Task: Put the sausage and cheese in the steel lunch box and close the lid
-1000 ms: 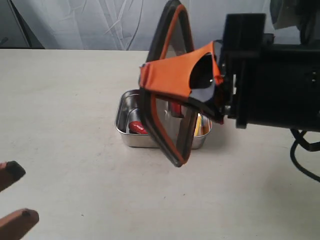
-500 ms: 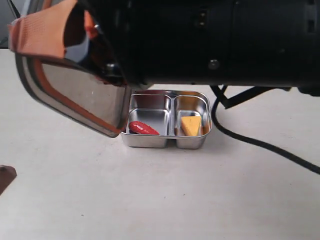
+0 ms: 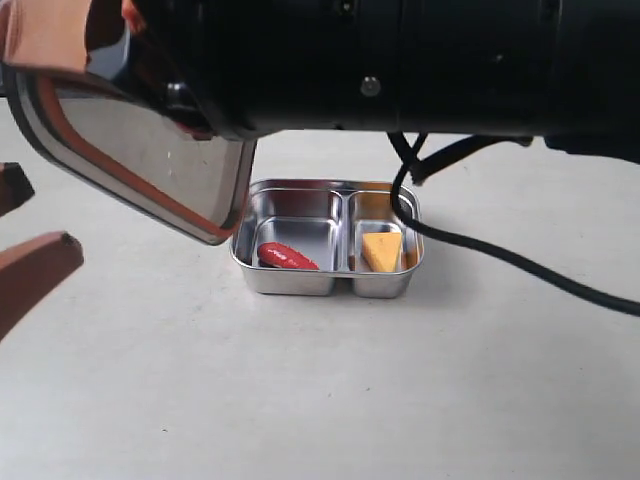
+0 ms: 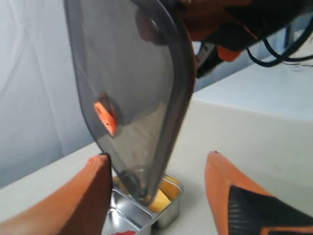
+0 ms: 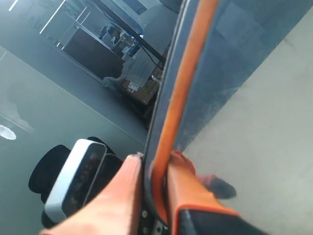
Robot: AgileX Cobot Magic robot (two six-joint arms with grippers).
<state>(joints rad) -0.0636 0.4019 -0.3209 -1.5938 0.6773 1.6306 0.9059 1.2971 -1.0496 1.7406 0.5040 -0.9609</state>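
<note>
Hanging pinched by right gripper, the lid stands before the spread left gripper.

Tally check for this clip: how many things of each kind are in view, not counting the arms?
sausage: 1
cheese: 1
box: 1
lid: 1
Total: 4
</note>
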